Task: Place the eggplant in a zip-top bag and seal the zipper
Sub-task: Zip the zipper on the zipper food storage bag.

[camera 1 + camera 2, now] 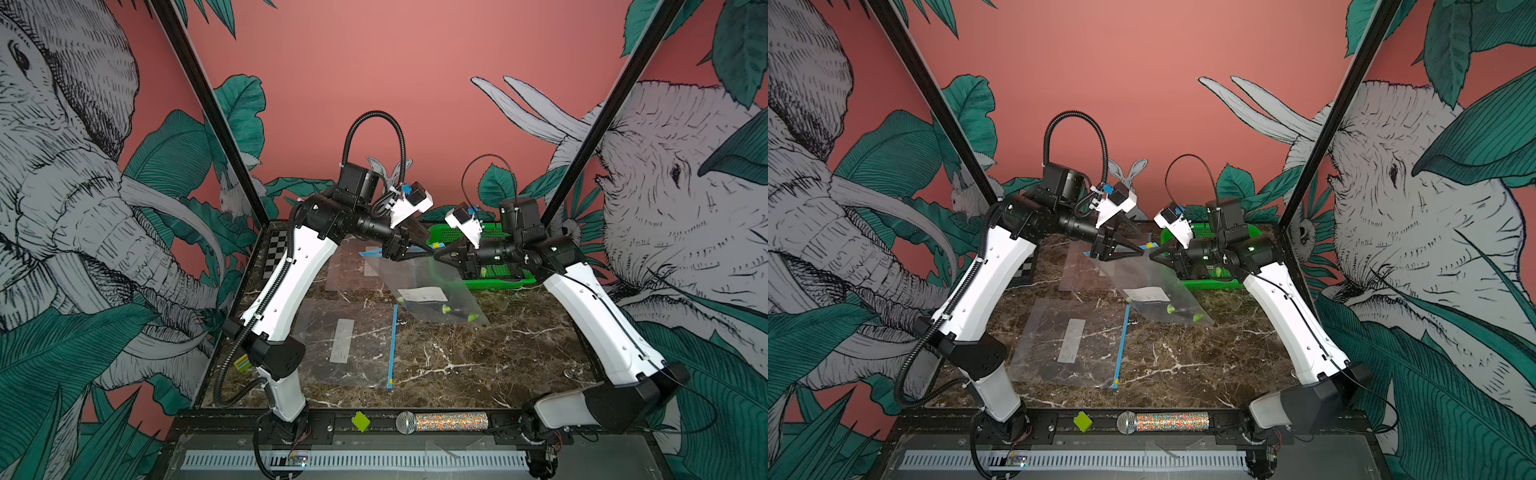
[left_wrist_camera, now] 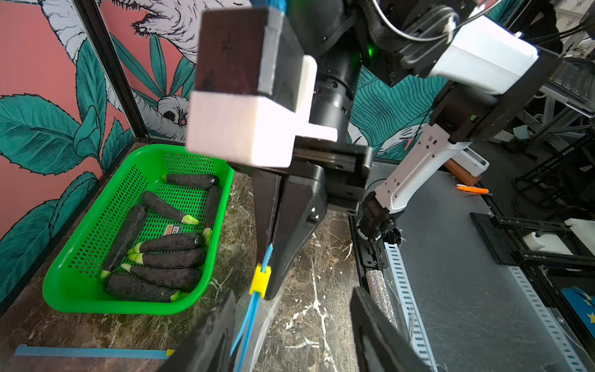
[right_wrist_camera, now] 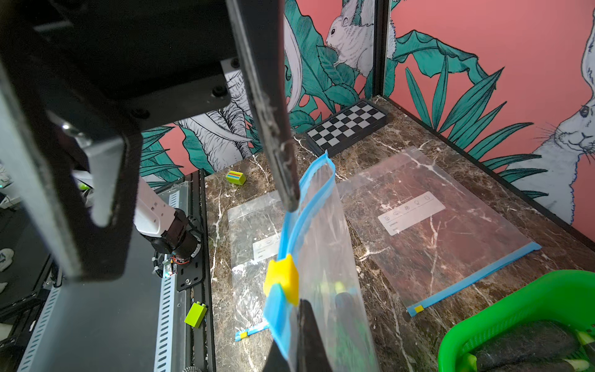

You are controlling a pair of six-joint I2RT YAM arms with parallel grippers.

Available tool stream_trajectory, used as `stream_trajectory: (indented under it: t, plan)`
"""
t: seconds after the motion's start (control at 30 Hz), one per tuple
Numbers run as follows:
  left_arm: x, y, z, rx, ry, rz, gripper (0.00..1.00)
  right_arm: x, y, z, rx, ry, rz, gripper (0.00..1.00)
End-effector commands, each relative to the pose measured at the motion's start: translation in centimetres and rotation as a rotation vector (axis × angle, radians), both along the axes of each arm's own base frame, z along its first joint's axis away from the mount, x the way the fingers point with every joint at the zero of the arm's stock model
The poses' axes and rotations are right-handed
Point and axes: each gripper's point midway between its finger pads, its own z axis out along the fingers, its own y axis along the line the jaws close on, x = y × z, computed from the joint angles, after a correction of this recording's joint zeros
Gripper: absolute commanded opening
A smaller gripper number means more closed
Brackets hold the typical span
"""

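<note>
Tabletop (image 1: 478,361) of dark, white-veined marble sat boxed in by black frame posts and jungle-print walls. Above its middle, two arms met tip to tip, holding up a clear zip-top bag (image 1: 415,274) by its blue zipper strip (image 3: 309,190). The right gripper (image 1: 438,254) was pinched together on the strip's end, just beside the yellow slider (image 2: 260,281). The left gripper (image 1: 1139,251) had its fingers (image 2: 212,335) apart, straddling the same strip, which ran close along one finger.

The bag hung slanting down toward the front, thin and glossy, with a white label. Whether its lower edge touched the marble could not be told. Eggplant (image 1: 457,311), dark, rough and tapered with pale green tips, lay in the bag's lower corner. More lay in a perforated green basket (image 2: 80,290) at the far right corner, just behind the hanging bag.

Two spare bags lay flat on the left half, a near one (image 1: 336,345) and a far one (image 1: 349,266). Bare marble stretched across the front right, between the near bag's blue edge and the right arm. A checkerboard (image 3: 347,124) sat in the far left corner. A glittery microphone (image 1: 440,422) and a lime block (image 1: 360,421) rested on the front rail.
</note>
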Motion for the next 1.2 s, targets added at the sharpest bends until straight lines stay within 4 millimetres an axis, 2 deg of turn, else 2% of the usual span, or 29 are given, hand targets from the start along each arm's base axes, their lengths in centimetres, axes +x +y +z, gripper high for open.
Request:
stream_trajectory:
  t: [0.0, 0.23, 0.3, 0.63, 0.8, 1.03, 1.17]
  plan:
    - [-0.3, 0.3, 0.5, -0.008, -0.023, -0.019, 0.59, -0.6, 0.8, 1.2, 0.023, -0.025, 0.046, 0.00]
    - [0.5, 0.1, -0.4, 0.018, -0.015, -0.004, 0.57, -1.1, 1.5, 1.4, 0.030, -0.033, 0.073, 0.00]
    - [0.4, 0.0, -0.5, 0.018, -0.008, -0.010, 0.52, -1.2, 1.6, 1.5, 0.033, -0.034, 0.077, 0.00]
    - [0.2, 0.0, -1.3, 0.032, 0.012, -0.034, 0.41, -1.2, 1.8, 1.6, 0.031, -0.044, 0.082, 0.00]
    - [-0.1, 0.2, -1.5, 0.042, 0.016, -0.038, 0.30, -1.1, 1.8, 1.5, 0.026, -0.045, 0.080, 0.00]
    - [0.0, 0.2, -1.9, 0.054, 0.020, -0.035, 0.22, -1.2, 1.9, 1.5, 0.028, -0.043, 0.082, 0.00]
    - [-0.1, 0.3, -1.8, 0.053, 0.017, -0.038, 0.14, -1.2, 1.8, 1.6, 0.028, -0.046, 0.082, 0.00]
